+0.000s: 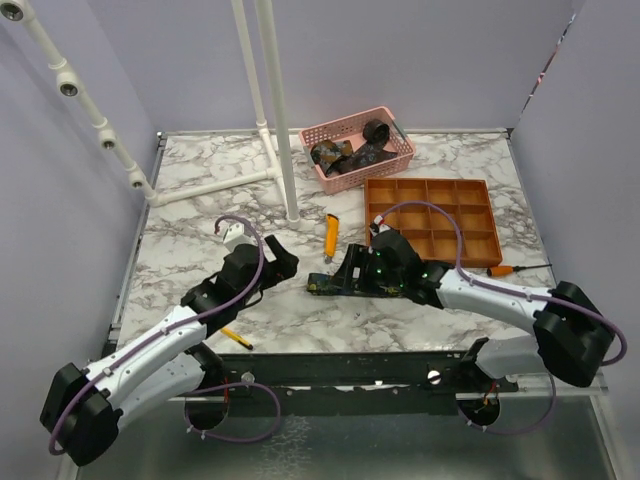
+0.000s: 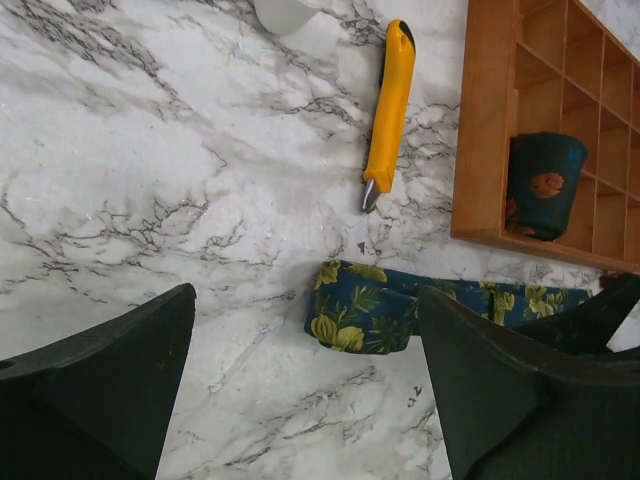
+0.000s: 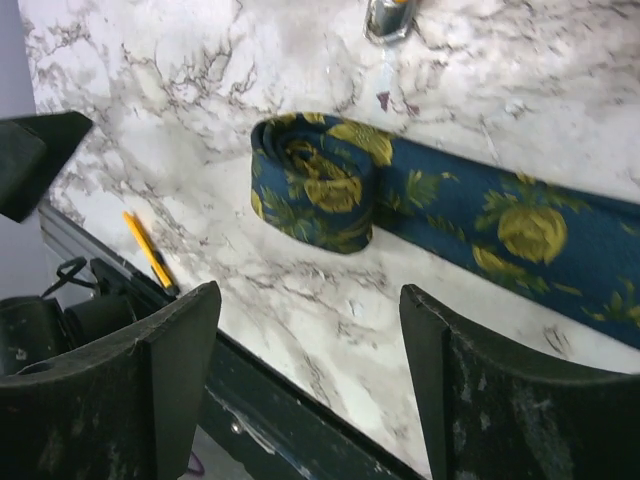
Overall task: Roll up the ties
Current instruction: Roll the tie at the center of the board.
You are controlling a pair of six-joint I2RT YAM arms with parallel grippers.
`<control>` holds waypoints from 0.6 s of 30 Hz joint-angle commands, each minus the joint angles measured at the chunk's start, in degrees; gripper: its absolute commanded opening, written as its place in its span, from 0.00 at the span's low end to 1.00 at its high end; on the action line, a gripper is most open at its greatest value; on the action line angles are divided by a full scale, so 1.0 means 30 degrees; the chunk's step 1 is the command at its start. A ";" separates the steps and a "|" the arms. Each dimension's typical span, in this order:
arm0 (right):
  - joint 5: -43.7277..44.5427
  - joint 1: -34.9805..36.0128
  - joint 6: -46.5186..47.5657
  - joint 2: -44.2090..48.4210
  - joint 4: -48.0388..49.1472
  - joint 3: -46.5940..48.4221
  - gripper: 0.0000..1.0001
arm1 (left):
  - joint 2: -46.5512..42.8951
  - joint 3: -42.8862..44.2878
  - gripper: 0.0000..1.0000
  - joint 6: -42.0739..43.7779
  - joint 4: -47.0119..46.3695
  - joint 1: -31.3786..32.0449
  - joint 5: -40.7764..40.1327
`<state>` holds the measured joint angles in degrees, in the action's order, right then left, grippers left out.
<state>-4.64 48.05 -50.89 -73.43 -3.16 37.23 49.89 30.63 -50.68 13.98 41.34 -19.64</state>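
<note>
A navy tie with a yellow-green floral print (image 3: pixel 510 215) lies flat on the marble table, its end wound into a small coil (image 3: pixel 315 185). It also shows in the left wrist view (image 2: pixel 365 320) and in the top view (image 1: pixel 325 287). My right gripper (image 3: pixel 310 300) is open and empty, just near of the coil, not touching it. My left gripper (image 2: pixel 307 330) is open and empty, a little left of the coil. In the top view the left gripper (image 1: pixel 277 262) and the right gripper (image 1: pixel 345 275) face each other across the tie. Another rolled tie (image 2: pixel 545 185) stands in a tray compartment.
An orange-brown compartment tray (image 1: pixel 470 205) sits right of centre, and a pink basket (image 1: pixel 345 125) holding more ties sits behind it. An orange-yellow utility knife (image 1: pixel 330 237) lies just beyond the tie. A yellow pencil (image 1: pixel 236 338) lies near the front edge. White pipe posts (image 1: pixel 280 120) stand at back.
</note>
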 commanded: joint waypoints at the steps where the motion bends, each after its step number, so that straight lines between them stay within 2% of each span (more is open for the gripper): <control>1: 0.0322 0.0147 0.0633 -0.2481 0.0279 0.1590 0.75 | -0.0223 -0.2499 0.92 -0.0110 -0.5867 -0.1876 0.6137; 8: 0.0835 0.0149 0.0598 -0.4893 -0.0040 0.2385 0.68 | 0.2638 -0.2467 0.92 0.0739 -0.7079 -0.2236 0.8641; 18: 0.1432 -0.0155 0.0137 -0.5148 0.0469 0.1220 0.60 | 0.4360 -0.2584 0.92 0.1525 -0.8314 -0.2267 0.9388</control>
<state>-2.44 48.03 -49.93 -88.62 -2.59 42.83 61.36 23.16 -48.05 -7.27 34.87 5.58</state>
